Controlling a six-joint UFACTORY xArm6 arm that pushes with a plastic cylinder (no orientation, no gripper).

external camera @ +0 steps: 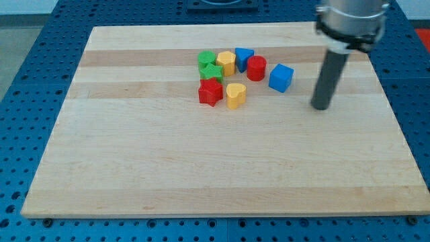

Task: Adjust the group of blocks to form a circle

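Observation:
A cluster of blocks sits on the wooden board near the view's top centre. Two green blocks stand at its left. A yellow block, a blue triangular block and a red cylinder run along the top. A red star and a yellow heart lie at the bottom. A blue cube stands slightly apart at the right. My tip rests on the board to the right of the blue cube, clear of it.
The board lies on a blue perforated table. The arm's grey housing hangs over the board's top right corner.

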